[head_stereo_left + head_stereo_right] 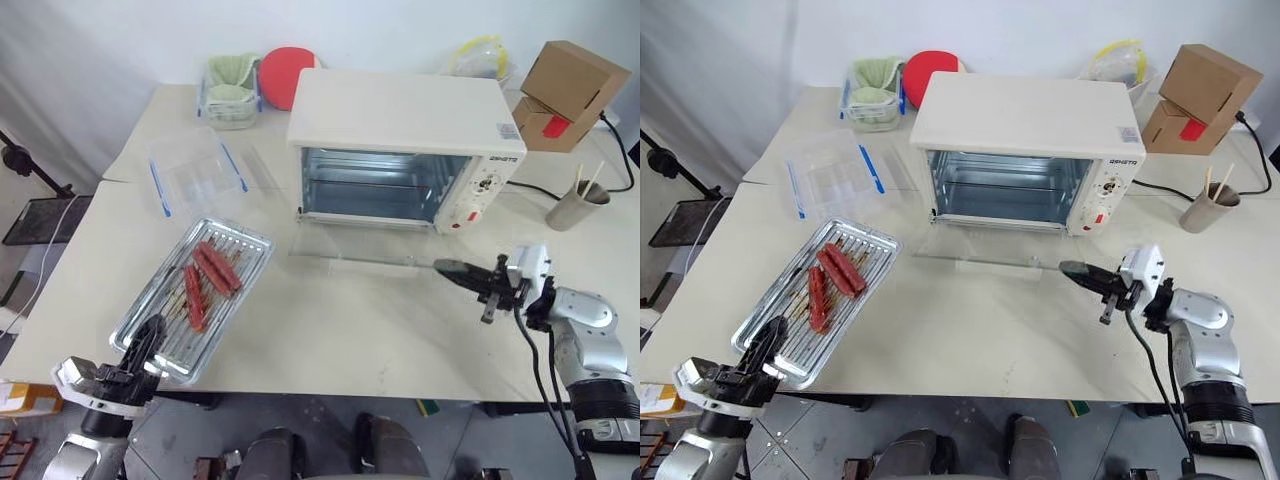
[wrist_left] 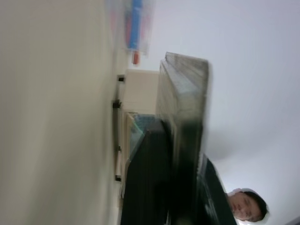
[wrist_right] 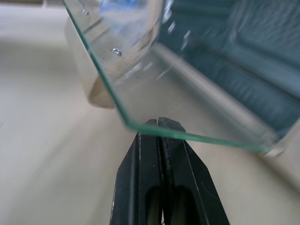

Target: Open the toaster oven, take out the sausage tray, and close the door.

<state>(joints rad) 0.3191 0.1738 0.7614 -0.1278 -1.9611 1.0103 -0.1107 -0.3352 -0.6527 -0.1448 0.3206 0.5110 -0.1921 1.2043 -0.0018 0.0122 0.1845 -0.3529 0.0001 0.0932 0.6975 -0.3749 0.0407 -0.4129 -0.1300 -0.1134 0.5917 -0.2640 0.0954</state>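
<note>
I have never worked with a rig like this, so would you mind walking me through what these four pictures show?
It is a humanoid robot with two arms, each ending in a two-fingered black gripper. The two wide pictures come from a stereo camera on its head, looking down over a table. The other two come from cameras on its wrists.

On the table, the toaster oven stands with its glass door folded down flat. The sausage tray already lies outside, near the table's front edge. The left gripper, shut, is at the tray's near end. The right gripper, also shut, has its tips under the door's corner, as its wrist picture shows. Behind lie a clear plastic box and cardboard boxes.
</note>
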